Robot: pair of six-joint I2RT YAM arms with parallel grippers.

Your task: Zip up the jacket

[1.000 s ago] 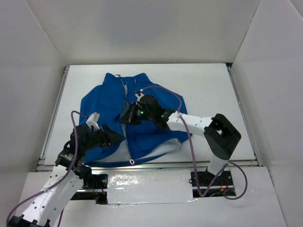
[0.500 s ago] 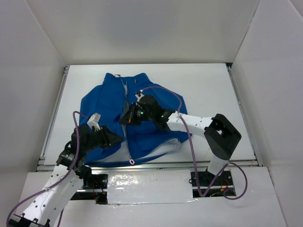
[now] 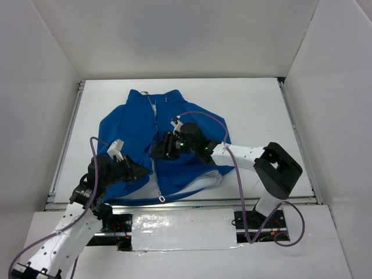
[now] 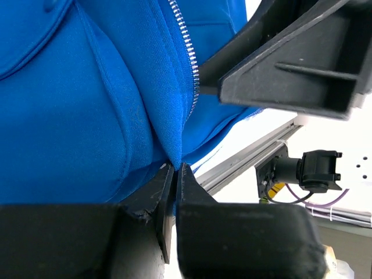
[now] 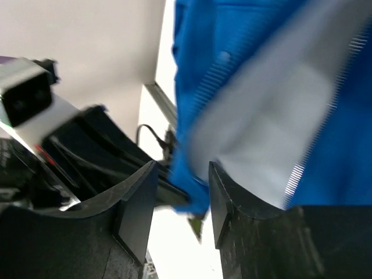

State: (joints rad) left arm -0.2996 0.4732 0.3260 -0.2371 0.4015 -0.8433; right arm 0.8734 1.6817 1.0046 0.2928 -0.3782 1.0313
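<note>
Jacket position: the jacket (image 3: 131,125) lies flat on the table (image 3: 256,110), left of centre, with its collar toward the far edge and its hem at the near edge.
Zipper: the zipper (image 3: 154,113) runs down the front from collar to hem. We see a strip of pale lining (image 3: 206,177) turned out near the hem on the right side.
Left gripper: the left gripper (image 4: 173,170) is closed, pinching a fold of blue fleece just beside the zipper teeth (image 4: 187,49), low on the front near the table's near edge.
Purpose of left hold: we judge this pinch serves as an anchor, keeping the lower front taut so the track stays straight while the slider is pulled.
Right gripper: the right gripper (image 5: 182,170) sits over the zipper line at mid-front, jaws apart. Blurred blue fabric shows in the gap, and we see nothing clamped.
Slider: we cannot locate it in the wrist views.
Step in hand: we judge that the right gripper is between grips on the track.
Risk: fleece bunching beside the teeth may jam the slider.
</note>
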